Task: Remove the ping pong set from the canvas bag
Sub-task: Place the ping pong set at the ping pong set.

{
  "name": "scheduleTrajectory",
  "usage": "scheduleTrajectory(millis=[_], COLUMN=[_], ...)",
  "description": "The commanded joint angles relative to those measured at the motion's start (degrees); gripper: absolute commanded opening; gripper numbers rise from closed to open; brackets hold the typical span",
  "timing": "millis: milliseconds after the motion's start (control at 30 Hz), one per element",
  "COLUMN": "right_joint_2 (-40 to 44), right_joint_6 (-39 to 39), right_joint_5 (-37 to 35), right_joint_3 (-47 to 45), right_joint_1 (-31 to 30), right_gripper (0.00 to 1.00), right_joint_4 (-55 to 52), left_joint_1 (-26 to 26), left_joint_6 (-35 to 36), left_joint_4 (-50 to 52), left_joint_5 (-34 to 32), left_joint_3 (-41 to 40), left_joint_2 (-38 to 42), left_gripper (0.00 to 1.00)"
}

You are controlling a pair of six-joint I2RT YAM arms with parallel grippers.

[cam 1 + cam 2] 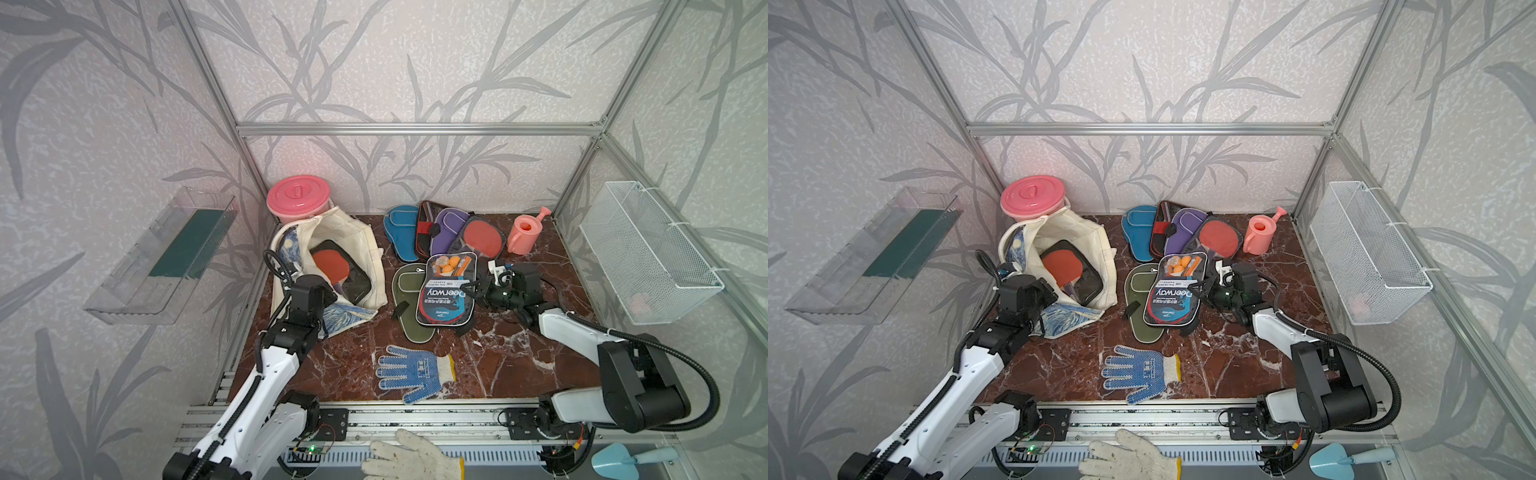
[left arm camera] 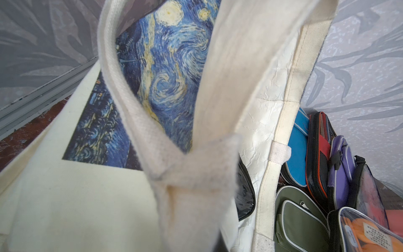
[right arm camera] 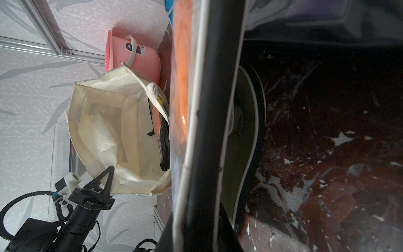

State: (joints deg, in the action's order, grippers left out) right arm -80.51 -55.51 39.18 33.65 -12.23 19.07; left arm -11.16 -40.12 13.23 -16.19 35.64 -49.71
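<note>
**Canvas bag** (image 1: 357, 237): slumped on the worktop (image 1: 498, 365), mouth gaping toward the right hand (image 1: 478, 286). The left hand (image 3: 110, 171) is closed on the bag's rim by the loop handle.
Risk: the cloth is limp. Any lift or tug from the left hand could bring the whole bag with it and fold the mouth shut over what is inside. A pull away from the pink bucket (image 1: 298, 195), which sits just beyond the bag, could tip the contents deeper.

**Deerway pack** (image 1: 444, 291): out of the bag, held up above the olive case (image 1: 405, 286). The right hand appears clamped on the pack's edge, though the fingers themselves are hard to make out in the wrist view.
Risk: this is a thin edge grip on slick plastic, so the pack may pivot or slide out.

**Red-paddle pack** (image 1: 332, 266): the one piece left in the bag, just past the left hand's tips. The rest of the set is heaped beyond the right hand: the blue case (image 1: 401, 232), black-red case (image 1: 424, 228) and purple case (image 1: 449, 228).
Risk: its corner could catch the rim or the handle strap on the way out.

**Watering can** (image 1: 524, 235): stands beyond the right hand, near the heap.
Risk: a wide swing from that arm would knock it over.
</note>
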Motion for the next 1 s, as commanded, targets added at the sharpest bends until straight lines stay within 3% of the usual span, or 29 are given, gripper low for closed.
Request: scheduleTrajectory(millis=[0,467,633,967], right_joint_2=[-2.0,-11.7,-11.2,-8.4], right_joint_6=[0.5,4.1,6.1,9.6], right_joint_5=[1.6,-0.1,-2.3,-5.4], right_joint_3=[-0.5,-2.3,-2.6,-2.6], right_joint_1=[0.1,0.0,0.0,0.0], right_gripper=[0.00,0.01,0.33,0.67], right_joint_4=[6.4,9.8,7.6,3.0], left_joint_1=[0.5,0.5,0.5,0.6], left_joint_6=[-0.3,0.0,0.0,0.7], left_joint_4=[0.7,1.1,1.1,1.3], left_joint_5=[-1.4,-1.2,-1.3,-0.8], left_joint_3=[1.6,2.0,1.7,1.4], left_joint_2=[-0.3,0.0,0.2,1.8], left_gripper=[0.00,0.00,0.00,0.00])
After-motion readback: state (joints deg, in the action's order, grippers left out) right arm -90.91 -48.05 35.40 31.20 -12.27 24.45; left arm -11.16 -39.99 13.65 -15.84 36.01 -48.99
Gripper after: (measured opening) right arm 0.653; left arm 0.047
